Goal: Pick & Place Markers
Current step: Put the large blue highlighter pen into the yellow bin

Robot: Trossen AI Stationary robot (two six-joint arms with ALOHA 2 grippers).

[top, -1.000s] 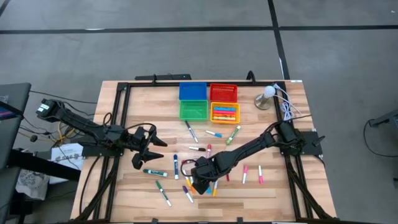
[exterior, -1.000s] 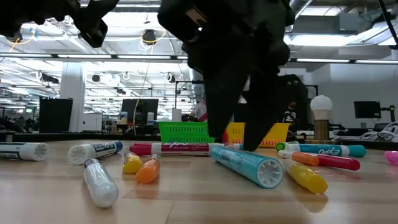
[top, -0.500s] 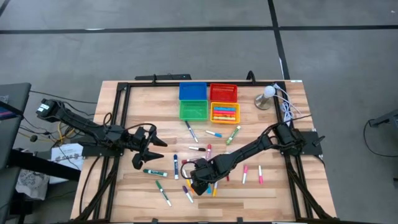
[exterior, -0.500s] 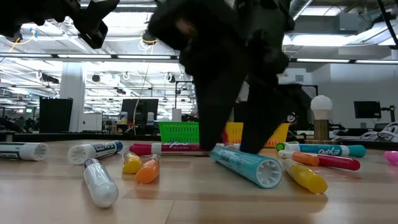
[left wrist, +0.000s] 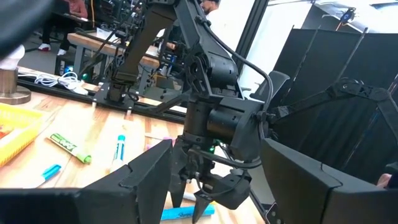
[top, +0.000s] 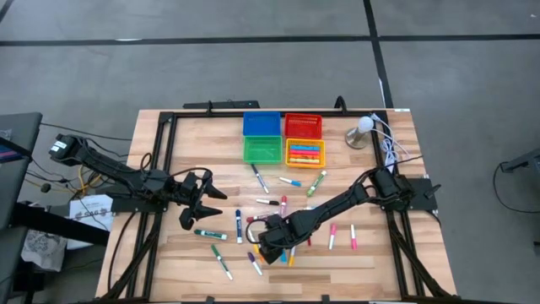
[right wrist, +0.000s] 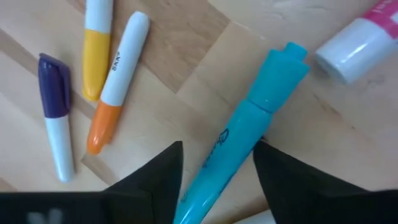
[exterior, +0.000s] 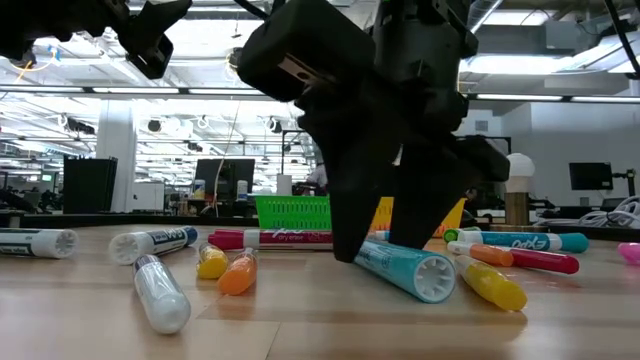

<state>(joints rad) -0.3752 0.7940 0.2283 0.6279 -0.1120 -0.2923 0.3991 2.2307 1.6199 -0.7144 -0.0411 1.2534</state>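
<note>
While the left claw (top: 205,199) hangs spread and empty above the left half of the counter (top: 371,257), the right claw (top: 268,251) is down at the front middle of the wood, among the scattered markers (top: 268,202). Its two dark fingers (right wrist: 163,180) straddle a teal marker (right wrist: 239,155), one on each side of the barrel; in the right wrist view a sliver of wood shows between finger and barrel, so whether the fingers are already pinching it cannot be told. In the low view the teal marker (exterior: 400,265) lies flat on the counter with its round end toward the camera. Just beside it lie a yellow marker (right wrist: 96,46), an orange-capped white one (right wrist: 117,81) and a purple-capped white one (right wrist: 56,115). More markers are strewn toward the four bins (top: 283,138) at the back of the counter; several already lie in the yellow bin (top: 305,154). A lamp (top: 362,130) stands beside the bins, to the right.
</note>
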